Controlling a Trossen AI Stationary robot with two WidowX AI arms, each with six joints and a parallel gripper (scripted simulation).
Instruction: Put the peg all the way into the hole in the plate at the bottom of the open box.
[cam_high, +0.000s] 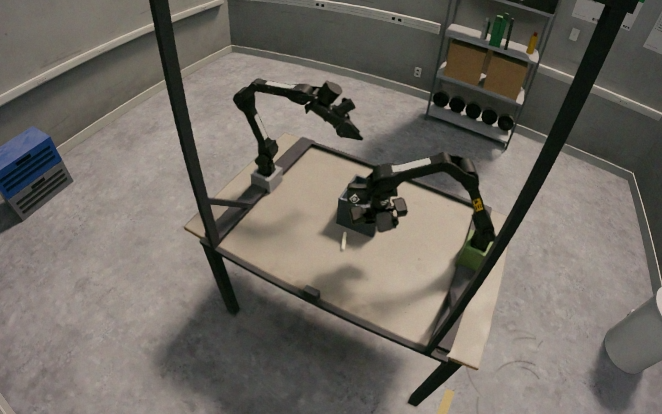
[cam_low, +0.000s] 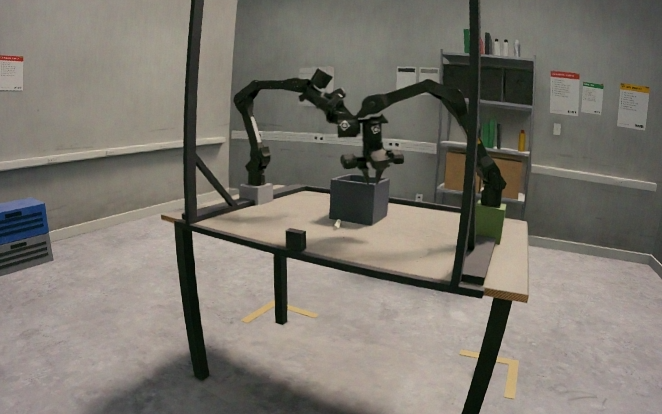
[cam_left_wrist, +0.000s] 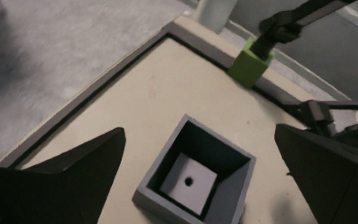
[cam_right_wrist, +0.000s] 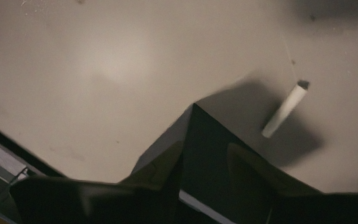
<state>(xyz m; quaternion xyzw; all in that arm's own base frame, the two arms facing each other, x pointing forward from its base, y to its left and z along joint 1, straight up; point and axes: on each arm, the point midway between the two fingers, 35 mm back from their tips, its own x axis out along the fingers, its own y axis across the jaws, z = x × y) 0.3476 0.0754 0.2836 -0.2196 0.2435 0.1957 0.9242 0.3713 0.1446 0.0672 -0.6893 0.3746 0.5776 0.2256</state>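
The white peg (cam_high: 343, 241) lies flat on the table top just outside the grey open box (cam_high: 357, 205). It also shows in the right wrist view (cam_right_wrist: 284, 110) and in the exterior view (cam_low: 338, 224). The box (cam_left_wrist: 197, 172) holds a grey plate with a small dark hole (cam_left_wrist: 189, 182) at its bottom. My right gripper (cam_high: 377, 217) hovers over the box's rim near the peg, its fingers drawn close with nothing between them. My left gripper (cam_high: 350, 131) is open and empty, high above the box's far side, looking down into it.
The right arm stands on a green base block (cam_high: 474, 254), the left arm on a grey one (cam_high: 266, 178). Black frame posts rise at the table's front corners. A small black block (cam_low: 295, 239) sits on the front edge.
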